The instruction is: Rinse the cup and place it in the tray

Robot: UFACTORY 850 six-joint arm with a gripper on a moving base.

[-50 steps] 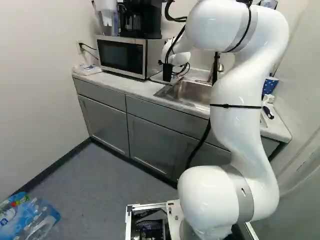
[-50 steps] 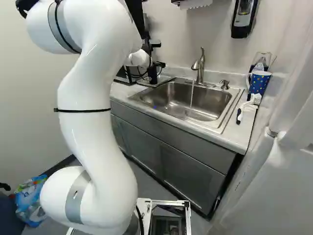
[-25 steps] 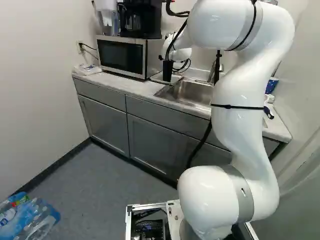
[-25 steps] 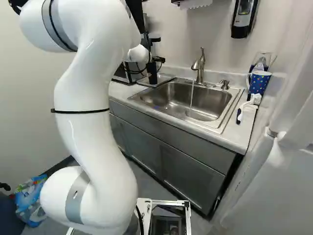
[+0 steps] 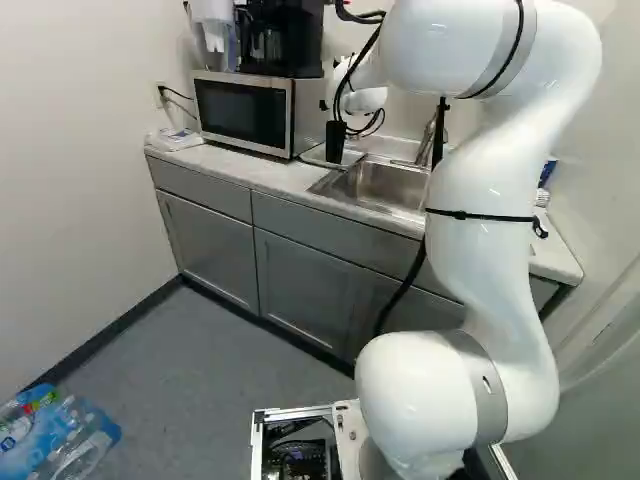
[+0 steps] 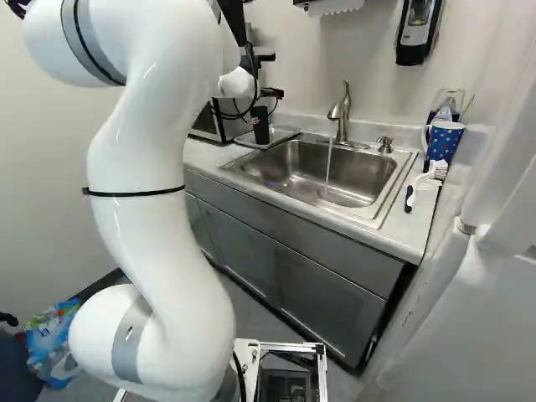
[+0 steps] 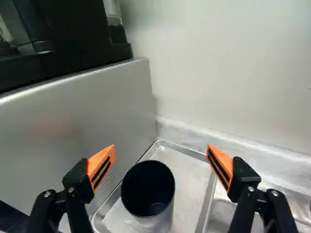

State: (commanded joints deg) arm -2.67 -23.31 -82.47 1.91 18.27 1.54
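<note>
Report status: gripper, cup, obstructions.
Gripper open, holding nothing. Cup upright in tray. Microwave close alongside, possible snag for the nearer finger. Tap running.

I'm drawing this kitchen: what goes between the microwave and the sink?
A metal tray with the black cup on it; the right base view shows this.

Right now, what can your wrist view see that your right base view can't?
Only the wrist view: the orange pads of my pincer and the inside of the black cup.
Only the right base view: the faucet with water running, and a blue dotted mug.
Both: the black cup and the tray.
</note>
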